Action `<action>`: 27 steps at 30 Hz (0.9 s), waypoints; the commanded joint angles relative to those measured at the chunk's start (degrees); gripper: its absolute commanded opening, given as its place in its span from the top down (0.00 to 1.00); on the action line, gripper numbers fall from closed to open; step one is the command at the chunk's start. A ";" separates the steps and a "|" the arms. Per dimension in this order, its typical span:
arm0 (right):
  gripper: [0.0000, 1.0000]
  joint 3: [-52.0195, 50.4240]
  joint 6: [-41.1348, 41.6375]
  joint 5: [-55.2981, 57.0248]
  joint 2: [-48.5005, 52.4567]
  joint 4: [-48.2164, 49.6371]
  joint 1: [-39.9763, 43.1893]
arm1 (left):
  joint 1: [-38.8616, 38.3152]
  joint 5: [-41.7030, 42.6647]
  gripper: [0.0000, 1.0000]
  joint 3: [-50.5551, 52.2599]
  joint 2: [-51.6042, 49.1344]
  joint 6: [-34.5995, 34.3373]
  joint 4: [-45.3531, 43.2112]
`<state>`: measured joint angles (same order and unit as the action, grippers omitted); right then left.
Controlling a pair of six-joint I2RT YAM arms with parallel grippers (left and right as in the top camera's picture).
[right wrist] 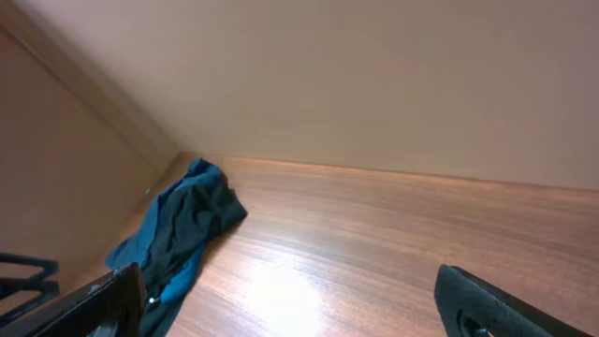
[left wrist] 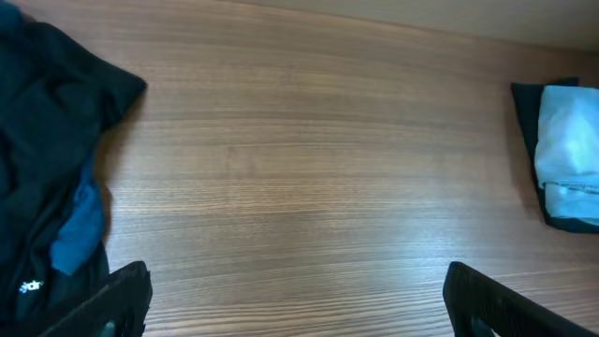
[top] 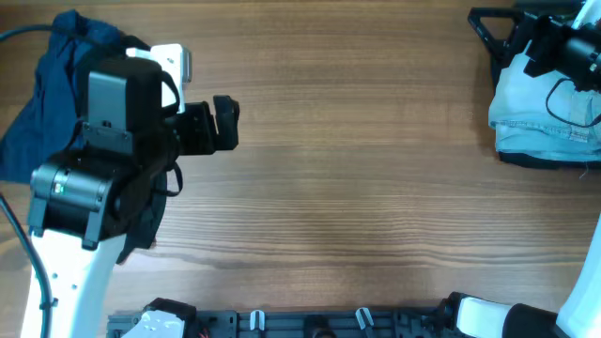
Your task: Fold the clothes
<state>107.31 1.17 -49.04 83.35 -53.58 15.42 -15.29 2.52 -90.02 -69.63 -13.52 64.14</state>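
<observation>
Two pincers, both released.

(a) left gripper (left wrist: 295, 285): black fingers (left wrist: 112, 300) spread to the lower corners of the wrist view, with only the brown wood-grain table (left wrist: 309, 159) showing between them. Grasps nothing. From overhead, sits at the left side of the table and points toward the right, arm body over a garment heap, fingertips over the wood.

(b) right gripper (right wrist: 285, 290): black fingers (right wrist: 496, 304) likewise wide apart and grasping nothing. Looks low across the tabletop toward the far left corner. From overhead, sits at the back right corner, wrist overlapping the back of the folded stack.

(c) Under and beside the left arm: crumpled heap of royal-blue and black soft garments (top: 47, 94), unfolded, bunched at the left edge. Appears also at the left of the left wrist view and far off in the right wrist view.

(d) Well apart from the heap, at the right edge: pale-blue denim shorts (top: 545, 108), folded into a compact rectangle, seams toward the front. Lies on top of a dark folded garment (top: 540, 160), whose border shows along the front and left of the denim.

(e) Along the front edge: black rail with pale clips (top: 310, 324).
</observation>
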 commanded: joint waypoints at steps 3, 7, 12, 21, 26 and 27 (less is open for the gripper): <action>0.00 -0.07 -1.01 0.09 1.20 -0.02 -0.15 | 0.35 -1.55 0.00 -0.48 0.42 1.33 0.02; 0.00 -0.07 -1.01 0.09 1.53 -0.02 -0.15 | 0.35 -1.57 0.00 -0.48 0.42 1.31 0.02; 0.00 -0.07 -1.01 0.09 1.57 -0.02 -0.15 | 0.33 0.13 0.00 -0.48 0.42 1.09 1.92; 0.01 -0.07 -1.01 0.09 1.57 -0.04 -0.15 | 0.35 2.14 0.00 -0.48 0.42 1.07 6.73; 0.00 -0.07 -1.01 0.09 1.57 -0.02 -0.15 | 0.35 5.09 0.00 -0.44 0.42 1.16 9.99; 0.00 -0.07 -1.01 0.09 1.57 -0.02 -0.15 | 0.35 4.76 0.00 -0.26 0.42 1.18 8.76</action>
<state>107.28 1.17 -49.04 84.33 -53.63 15.42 -15.25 5.65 -90.02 -69.63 -13.52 74.00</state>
